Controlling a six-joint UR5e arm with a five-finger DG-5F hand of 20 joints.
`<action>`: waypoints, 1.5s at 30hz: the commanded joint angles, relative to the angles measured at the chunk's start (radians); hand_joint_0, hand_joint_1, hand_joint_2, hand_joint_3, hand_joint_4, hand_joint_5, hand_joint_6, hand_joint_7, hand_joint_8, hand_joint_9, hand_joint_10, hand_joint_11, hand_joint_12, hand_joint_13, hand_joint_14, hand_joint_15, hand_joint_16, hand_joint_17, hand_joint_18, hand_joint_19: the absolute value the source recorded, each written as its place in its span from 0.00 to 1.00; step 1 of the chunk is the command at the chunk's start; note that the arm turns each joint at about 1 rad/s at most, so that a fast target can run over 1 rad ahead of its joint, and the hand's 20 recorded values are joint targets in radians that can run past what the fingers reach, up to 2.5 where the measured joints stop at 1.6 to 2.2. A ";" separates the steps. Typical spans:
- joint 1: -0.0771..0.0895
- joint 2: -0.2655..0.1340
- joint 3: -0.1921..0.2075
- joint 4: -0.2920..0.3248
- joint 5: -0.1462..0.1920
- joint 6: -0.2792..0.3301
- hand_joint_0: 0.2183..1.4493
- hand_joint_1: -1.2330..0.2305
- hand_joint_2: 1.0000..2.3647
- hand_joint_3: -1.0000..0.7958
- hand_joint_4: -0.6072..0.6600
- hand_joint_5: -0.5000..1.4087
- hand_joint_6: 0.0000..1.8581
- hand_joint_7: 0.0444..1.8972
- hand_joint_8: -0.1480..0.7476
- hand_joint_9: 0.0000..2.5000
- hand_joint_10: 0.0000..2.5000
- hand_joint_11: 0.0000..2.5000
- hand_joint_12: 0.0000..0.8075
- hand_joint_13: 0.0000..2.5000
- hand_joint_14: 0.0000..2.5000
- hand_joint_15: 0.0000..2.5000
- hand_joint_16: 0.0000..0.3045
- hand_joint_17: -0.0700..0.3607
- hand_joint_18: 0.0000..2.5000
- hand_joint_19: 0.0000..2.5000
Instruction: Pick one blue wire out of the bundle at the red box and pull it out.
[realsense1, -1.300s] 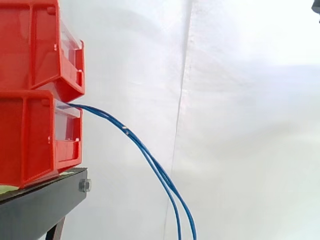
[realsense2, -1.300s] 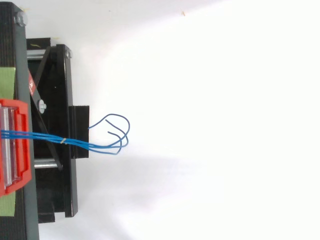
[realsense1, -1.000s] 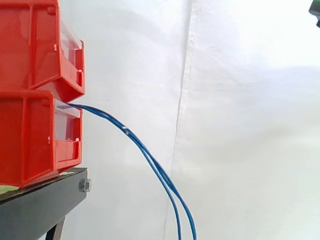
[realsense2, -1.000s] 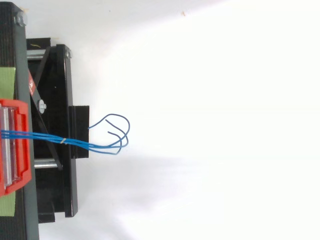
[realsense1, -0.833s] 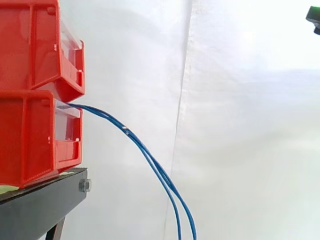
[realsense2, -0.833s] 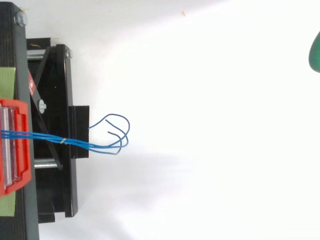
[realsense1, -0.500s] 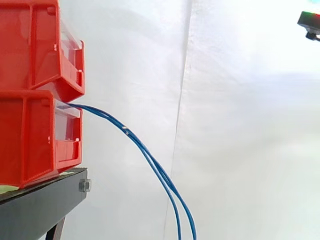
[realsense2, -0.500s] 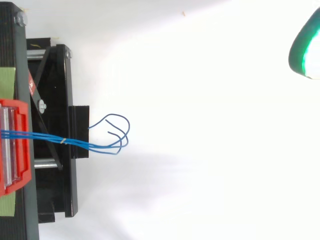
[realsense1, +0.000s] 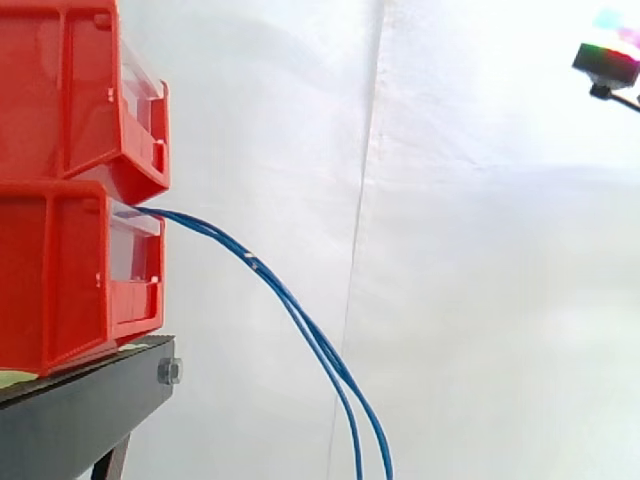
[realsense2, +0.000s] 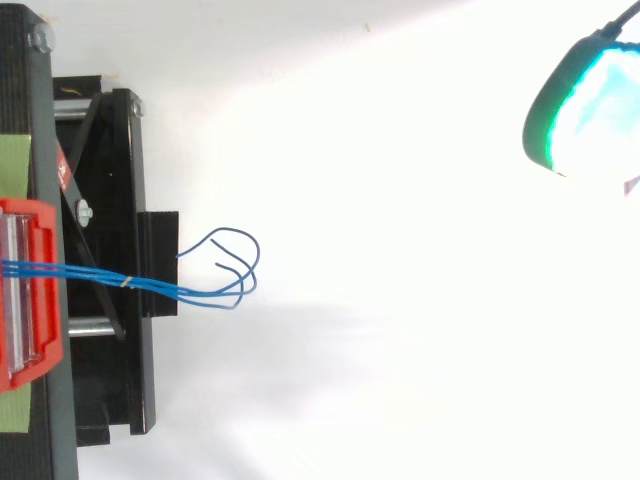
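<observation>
A bundle of thin blue wires comes out of the front of the lower red box and droops down to the right, below the picture's edge. From above, the blue wires run right out of the red box, held together by a small pale band, and their loose ends curl back in loops. A glowing green and white part of my hand enters at the upper right, far from the wires. In the side view my hand sits high at the right edge.
A second red bin is stacked on the lower one. Both rest on a black stand, with a white curtain behind. The wide space between the wires and my hand is open.
My hand has come into both views from the upper right and moved left toward the wires. The wires and bins have not moved.
</observation>
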 joint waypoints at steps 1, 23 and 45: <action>0.003 -0.029 0.001 0.024 0.011 -0.005 0.21 0.51 0.00 0.28 0.74 0.15 0.27 0.40 0.58 0.31 0.00 0.17 0.59 0.27 0.00 0.12 0.24 0.55 0.20 0.15; 0.016 -0.187 0.001 0.237 0.136 -0.076 0.22 0.36 0.00 0.28 0.72 0.17 0.27 0.42 0.57 0.28 0.00 0.17 0.58 0.26 0.00 0.12 0.23 0.53 0.21 0.15; 0.052 -0.324 0.027 0.429 0.209 -0.165 0.23 0.34 0.00 0.28 0.71 0.17 0.27 0.42 0.56 0.29 0.00 0.17 0.57 0.26 0.00 0.12 0.23 0.52 0.22 0.16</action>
